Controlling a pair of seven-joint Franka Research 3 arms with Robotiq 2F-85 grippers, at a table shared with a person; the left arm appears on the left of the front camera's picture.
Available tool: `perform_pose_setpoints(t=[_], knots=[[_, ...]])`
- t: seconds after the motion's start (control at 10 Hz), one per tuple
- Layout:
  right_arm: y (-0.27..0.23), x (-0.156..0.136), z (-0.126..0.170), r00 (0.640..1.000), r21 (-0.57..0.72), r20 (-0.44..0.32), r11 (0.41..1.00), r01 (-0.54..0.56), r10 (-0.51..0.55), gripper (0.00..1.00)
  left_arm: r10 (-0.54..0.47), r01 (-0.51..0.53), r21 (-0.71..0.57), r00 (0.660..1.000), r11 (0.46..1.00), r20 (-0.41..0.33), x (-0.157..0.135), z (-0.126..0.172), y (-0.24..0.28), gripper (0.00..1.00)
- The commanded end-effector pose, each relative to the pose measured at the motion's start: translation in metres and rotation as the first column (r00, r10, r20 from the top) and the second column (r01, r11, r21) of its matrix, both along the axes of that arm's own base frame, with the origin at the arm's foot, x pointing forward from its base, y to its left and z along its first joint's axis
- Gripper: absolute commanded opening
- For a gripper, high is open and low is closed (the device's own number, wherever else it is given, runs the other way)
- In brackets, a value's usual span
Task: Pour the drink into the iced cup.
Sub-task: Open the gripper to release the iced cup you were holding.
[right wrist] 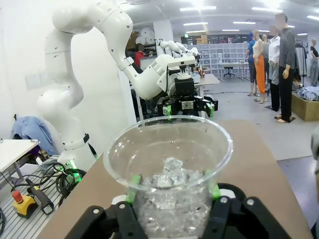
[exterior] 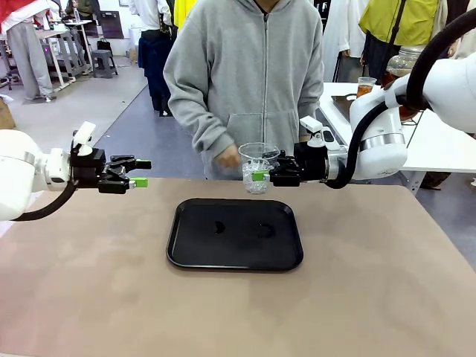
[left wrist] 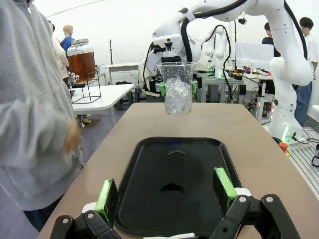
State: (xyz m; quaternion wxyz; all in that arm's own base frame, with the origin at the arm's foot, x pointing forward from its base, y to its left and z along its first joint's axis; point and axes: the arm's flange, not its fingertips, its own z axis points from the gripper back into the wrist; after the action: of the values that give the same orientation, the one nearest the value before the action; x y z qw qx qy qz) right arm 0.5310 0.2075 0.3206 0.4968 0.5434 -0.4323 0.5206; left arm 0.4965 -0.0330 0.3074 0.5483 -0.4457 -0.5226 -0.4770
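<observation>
The iced cup (exterior: 258, 158) is a clear plastic cup part-filled with ice, held upright above the table's far edge, behind the tray. My right gripper (exterior: 258, 176) is shut on its lower part, with the green pads (right wrist: 132, 181) pressed on either side of the cup (right wrist: 169, 149). The left wrist view shows the cup (left wrist: 177, 89) hanging beyond the tray. My left gripper (exterior: 137, 172) hovers open and empty left of the tray, its green pads (left wrist: 106, 195) wide apart. Amber-brown drink fills a glass jar (exterior: 401, 65) and a small clear cup (exterior: 366, 86) on a side table at back right.
A black tray (exterior: 186, 249) lies flat at the table's middle with nothing on it. A person in a grey hoodie stands at the far edge, one hand (exterior: 227, 156) just left of the iced cup. The jar (left wrist: 81, 62) sits on a wire stand on the white side table (left wrist: 107, 97).
</observation>
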Motion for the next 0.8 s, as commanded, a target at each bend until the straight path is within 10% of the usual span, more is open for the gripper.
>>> perform_pose_setpoints(t=[0.0,0.7], knots=[[-0.0001,0.0003,0.0053,1.000,0.011,0.019,1.000,-0.006,0.006,0.62,0.008,-0.008,-0.005,1.000,1.000,0.004,0.0003,0.0023,-0.0019,1.00],[-0.0001,0.0003,0.0053,1.000,0.011,0.019,1.000,-0.006,0.006,0.62,0.008,-0.008,-0.005,1.000,1.000,0.004,0.0003,0.0023,-0.0019,1.00]])
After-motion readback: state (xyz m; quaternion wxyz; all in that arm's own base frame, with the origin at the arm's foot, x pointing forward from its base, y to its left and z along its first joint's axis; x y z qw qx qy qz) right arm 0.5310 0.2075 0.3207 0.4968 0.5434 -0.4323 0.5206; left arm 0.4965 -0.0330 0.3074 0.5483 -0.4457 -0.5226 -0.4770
